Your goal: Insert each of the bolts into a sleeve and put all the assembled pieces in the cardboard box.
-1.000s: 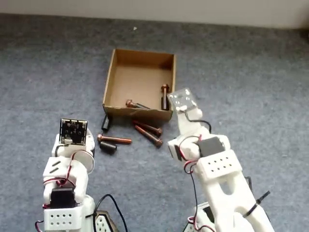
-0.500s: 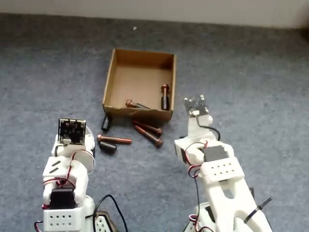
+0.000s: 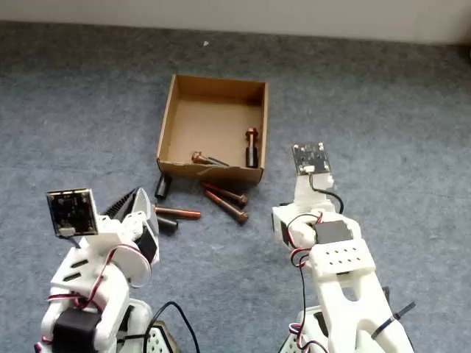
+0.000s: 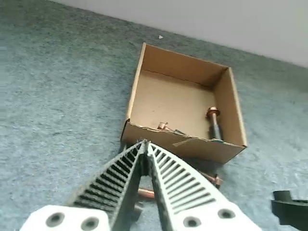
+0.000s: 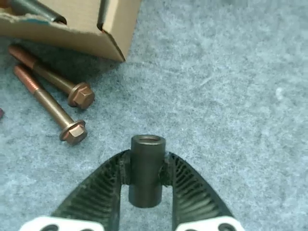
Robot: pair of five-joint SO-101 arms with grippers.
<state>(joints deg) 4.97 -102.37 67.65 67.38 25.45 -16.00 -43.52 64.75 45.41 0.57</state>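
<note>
my left gripper (image 4: 143, 145) was clenched, its ribbed fingers (image 4: 178, 179) pressed together, above the grey carpet (image 3: 383, 110) and short of the cardboard box (image 3: 210, 121). near its tip a black sleeve (image 3: 167, 224) lay beside a copper bolt (image 3: 176, 212), and a second sleeve (image 3: 163, 187) lay close to the box's near wall. inside the box, the first assembled piece (image 3: 205, 158) lay along the near wall and the second assembled piece (image 3: 252, 148) along the right wall. just outside that near wall two more lay side by side, the box-side bolt (image 3: 225, 193) and the outer bolt (image 3: 227, 207). my right gripper (image 5: 147, 159) was grasping the held sleeve (image 5: 146, 168), its open end pointing away from my wrist, above the carpet to the right of those bolts' hex heads.
</note>
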